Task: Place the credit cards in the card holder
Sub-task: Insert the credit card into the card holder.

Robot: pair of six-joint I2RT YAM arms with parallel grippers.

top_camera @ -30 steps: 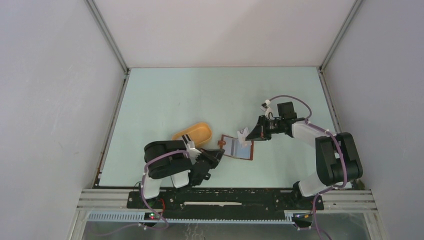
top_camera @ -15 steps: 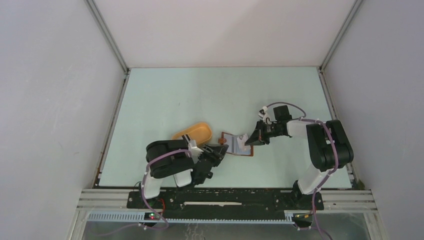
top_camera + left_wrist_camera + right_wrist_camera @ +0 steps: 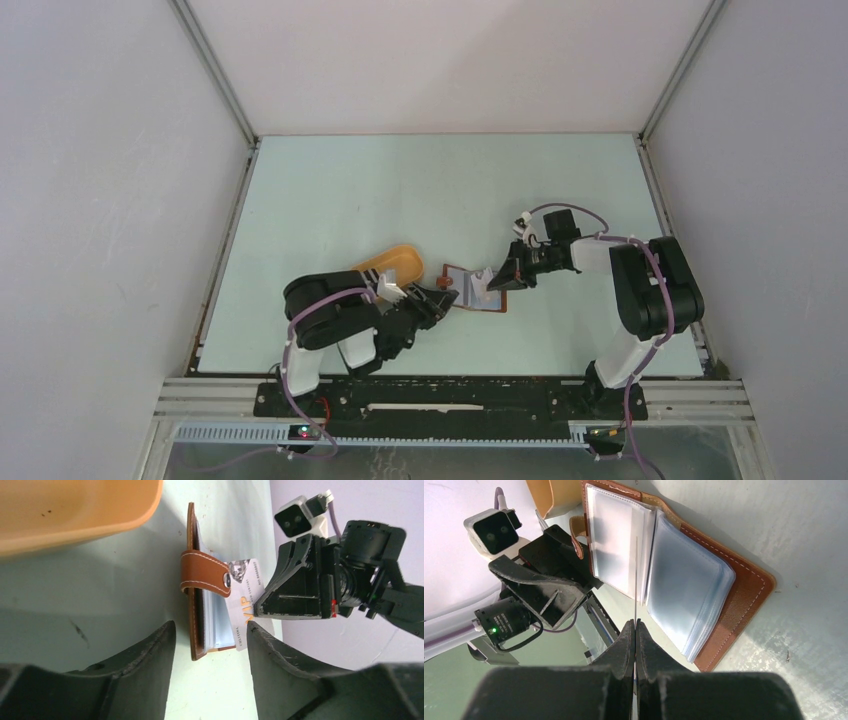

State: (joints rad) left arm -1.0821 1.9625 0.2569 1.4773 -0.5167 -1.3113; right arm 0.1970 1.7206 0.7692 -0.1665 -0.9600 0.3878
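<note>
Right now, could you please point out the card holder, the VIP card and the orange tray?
card holder (image 3: 202,574): left wrist view, on its brown strap.
VIP card (image 3: 243,599): left wrist view, on its printed face.
orange tray (image 3: 75,510): left wrist view, on its side wall.

One card holder (image 3: 474,291) lay there, one credit card (image 3: 244,594) was visible, one orange-yellow oval tray (image 3: 388,262) was present, two grippers were counted, the left gripper (image 3: 443,296) and the right gripper (image 3: 494,282), one pale green table (image 3: 400,190) was underneath.
</note>
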